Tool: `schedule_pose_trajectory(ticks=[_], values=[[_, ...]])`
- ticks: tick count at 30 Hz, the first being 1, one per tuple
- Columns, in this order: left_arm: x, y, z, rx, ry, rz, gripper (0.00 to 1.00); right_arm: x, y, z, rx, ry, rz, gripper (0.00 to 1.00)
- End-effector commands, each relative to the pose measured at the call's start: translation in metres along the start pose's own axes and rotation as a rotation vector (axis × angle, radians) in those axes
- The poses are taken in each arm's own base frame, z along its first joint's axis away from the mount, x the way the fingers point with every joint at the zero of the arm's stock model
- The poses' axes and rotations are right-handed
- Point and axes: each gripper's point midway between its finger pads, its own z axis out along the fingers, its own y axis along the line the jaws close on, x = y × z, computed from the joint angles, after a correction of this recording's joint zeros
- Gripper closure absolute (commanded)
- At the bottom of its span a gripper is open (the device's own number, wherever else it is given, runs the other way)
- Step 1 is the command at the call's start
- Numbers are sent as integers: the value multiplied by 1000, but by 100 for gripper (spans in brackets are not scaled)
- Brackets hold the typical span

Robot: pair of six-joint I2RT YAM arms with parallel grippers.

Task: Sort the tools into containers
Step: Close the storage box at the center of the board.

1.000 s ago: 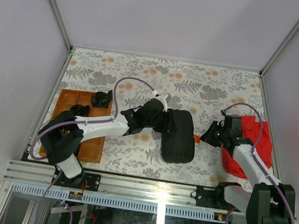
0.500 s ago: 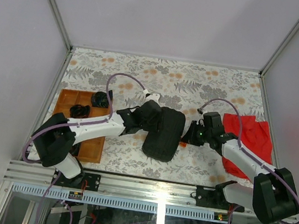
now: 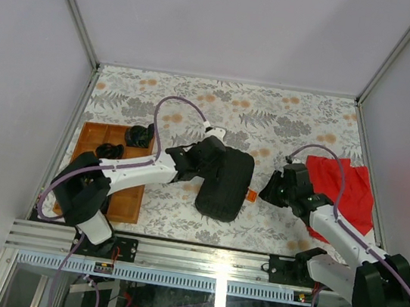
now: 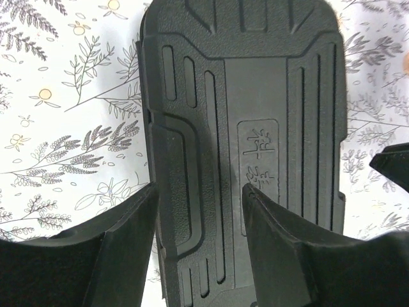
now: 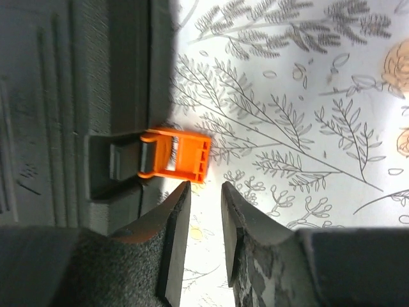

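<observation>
The black tool case (image 4: 211, 77) bears a small raised panel (image 4: 261, 161) of embossed characters near its middle, too unclear to read.

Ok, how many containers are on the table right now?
2. The black case lies in the middle; the wooden tray sits at the left edge. Nothing else in view looks like a container, though some spots are covered.

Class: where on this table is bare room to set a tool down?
Free: the far tablecloth strip behind the tool case, and the near strip between case and rail. Crowded: the centre, left gripper and right gripper at the case; wooden tray left, red cloth right.
</observation>
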Motion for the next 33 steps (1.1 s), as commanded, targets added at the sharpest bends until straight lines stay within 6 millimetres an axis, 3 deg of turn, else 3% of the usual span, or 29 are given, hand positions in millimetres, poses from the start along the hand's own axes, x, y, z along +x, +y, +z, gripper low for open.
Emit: schedule_pose_trajectory(ticks=[1,9,15,20,24,29,33], values=[[8,8,5,-35,22,33,46,-4,8,4,-38,-24,29,67],[31,20,-3,-46,46,-28,46,-49,47,12,-110,-35,-62,66],[40,33,-18,-74,39,-64,46,-40,76,41,-226,115,-65,69],[36,44,-29,-106,-2,-81,44,-37,99,40,-326,130,-83,69],[29,40,-30,-102,-11,-74,44,-47,77,29,-200,46,-108,67],[17,27,-27,-71,-15,-40,44,-55,30,8,7,-77,-123,55],[9,14,-25,-44,-27,-3,44,-45,6,-1,68,-121,-84,46]])
